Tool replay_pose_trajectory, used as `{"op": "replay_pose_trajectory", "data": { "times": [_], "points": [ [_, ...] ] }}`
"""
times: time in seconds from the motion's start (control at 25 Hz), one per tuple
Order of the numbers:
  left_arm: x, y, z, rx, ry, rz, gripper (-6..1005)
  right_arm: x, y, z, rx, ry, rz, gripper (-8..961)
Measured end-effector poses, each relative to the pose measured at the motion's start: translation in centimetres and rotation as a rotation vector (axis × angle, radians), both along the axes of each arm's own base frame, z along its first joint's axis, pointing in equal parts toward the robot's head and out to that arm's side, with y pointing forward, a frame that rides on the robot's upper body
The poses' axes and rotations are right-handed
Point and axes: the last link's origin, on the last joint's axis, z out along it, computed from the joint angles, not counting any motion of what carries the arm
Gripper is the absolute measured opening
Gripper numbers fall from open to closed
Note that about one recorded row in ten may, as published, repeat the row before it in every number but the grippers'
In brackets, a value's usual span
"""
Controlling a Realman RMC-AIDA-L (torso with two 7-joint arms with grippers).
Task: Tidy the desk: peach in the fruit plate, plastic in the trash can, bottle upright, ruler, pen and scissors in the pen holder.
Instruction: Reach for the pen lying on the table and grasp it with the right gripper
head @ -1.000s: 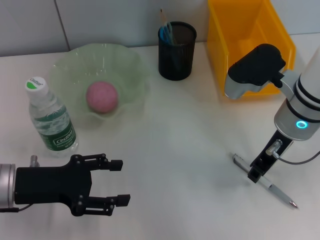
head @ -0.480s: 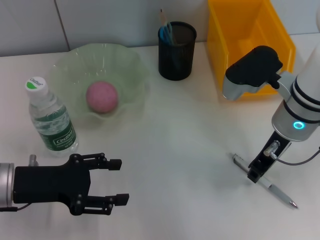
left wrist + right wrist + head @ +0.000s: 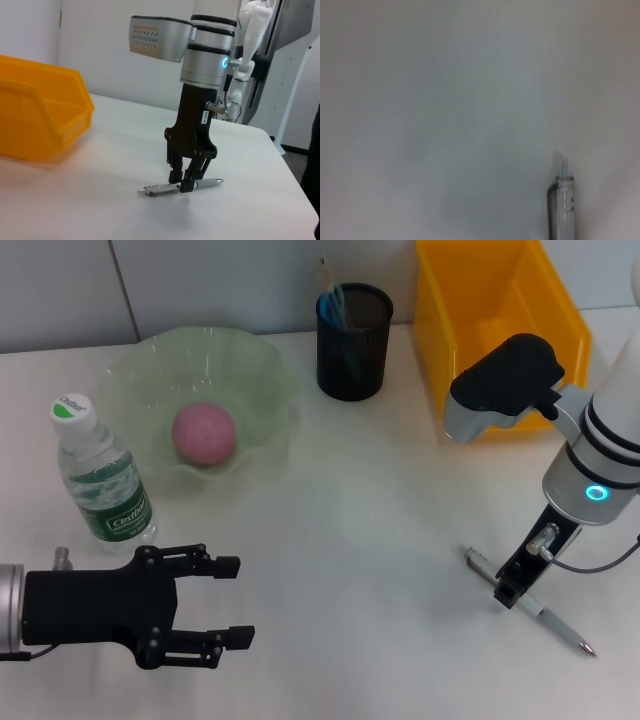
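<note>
A clear-and-white pen (image 3: 545, 618) lies on the white table at the right. My right gripper (image 3: 508, 590) stands down on it, and its fingers close around the barrel. The left wrist view shows this gripper (image 3: 181, 183) pinching the pen (image 3: 207, 183), which rests on the table. The pen's clear end (image 3: 563, 200) shows in the right wrist view. At the front left my left gripper (image 3: 236, 601) hovers open and empty. The bottle (image 3: 100, 475) stands upright. A pink peach (image 3: 205, 433) sits in the green fruit plate (image 3: 255, 365). The black pen holder (image 3: 353, 335) has items in it. The yellow trash can (image 3: 495, 320) stands at the back right.
The trash can (image 3: 35, 125) also shows in the left wrist view, beside my right arm. The table's right edge runs close behind the right gripper. Bare tabletop lies between the two grippers.
My right arm's upper part has shifted slightly left while its gripper stays on the pen. My left gripper has barely moved. The pen has not moved.
</note>
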Motion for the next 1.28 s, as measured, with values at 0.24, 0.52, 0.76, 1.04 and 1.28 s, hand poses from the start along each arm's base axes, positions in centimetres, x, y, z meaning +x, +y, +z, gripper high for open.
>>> {"op": "replay_pose_trajectory", "data": {
  "times": [0.24, 0.52, 0.76, 1.04, 1.28],
  "points": [
    [0.02, -0.05, -0.01, -0.002, -0.002, 0.0, 807, 0.06, 0.0, -0.01, 0.002, 0.001, 0.0, 277],
    [0.07, -0.11, -0.01, -0.005, -0.006, -0.001, 807, 0.15, 0.03, 0.01, 0.006, -0.002, 0.001, 276],
    [0.1, -0.14, 0.02, -0.007, -0.008, -0.003, 807, 0.14, 0.08, 0.01, 0.009, -0.001, 0.003, 275],
    [0.11, -0.15, 0.04, -0.008, -0.008, -0.004, 807, 0.32, -0.04, -0.09, 0.003, -0.005, -0.003, 274],
    [0.12, -0.17, 0.04, -0.008, -0.01, -0.005, 807, 0.34, -0.1, -0.2, -0.003, -0.011, 0.001, 274]
  ]
}}
